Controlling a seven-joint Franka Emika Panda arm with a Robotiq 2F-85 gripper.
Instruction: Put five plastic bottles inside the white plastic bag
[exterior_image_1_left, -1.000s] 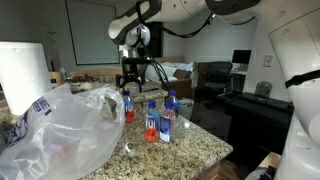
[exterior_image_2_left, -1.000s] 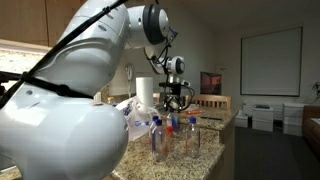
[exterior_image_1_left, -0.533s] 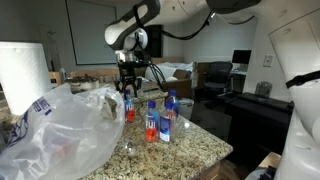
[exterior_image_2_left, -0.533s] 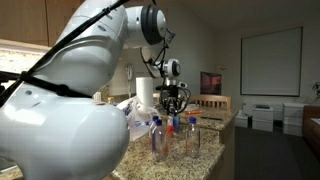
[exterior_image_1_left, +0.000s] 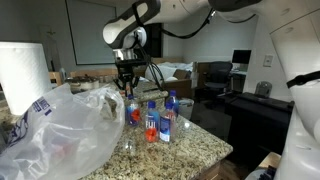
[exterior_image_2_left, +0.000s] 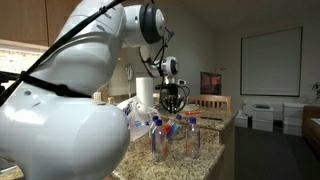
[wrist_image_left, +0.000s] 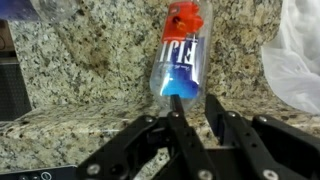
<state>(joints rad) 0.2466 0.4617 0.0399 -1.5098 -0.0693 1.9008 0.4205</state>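
Note:
A clear plastic bottle (wrist_image_left: 180, 60) with a blue cap and a blue and red label stands steeply tilted on the granite counter right under my gripper (wrist_image_left: 192, 110). The jaws are partly open at its capped top. In an exterior view the gripper (exterior_image_1_left: 128, 93) comes down onto this bottle (exterior_image_1_left: 131, 112), next to the white plastic bag (exterior_image_1_left: 60, 130). Three more bottles (exterior_image_1_left: 151, 122) (exterior_image_1_left: 166, 121) stand a little to the right. From the opposite side, another exterior view has the gripper (exterior_image_2_left: 172, 105) above the group of bottles (exterior_image_2_left: 157, 135). The bag's edge (wrist_image_left: 295, 55) fills the right of the wrist view.
A white paper towel roll (exterior_image_1_left: 22, 65) stands behind the bag. The granite counter (exterior_image_1_left: 190, 145) ends close beyond the bottles. Desks, boxes and monitors fill the room behind. Another bottle's end (wrist_image_left: 40, 8) lies at the top left of the wrist view.
The jaws came down over the bottle nearest the bag and went from fully open to partly open at its top. That bottle now leans steeply. The others have not moved.

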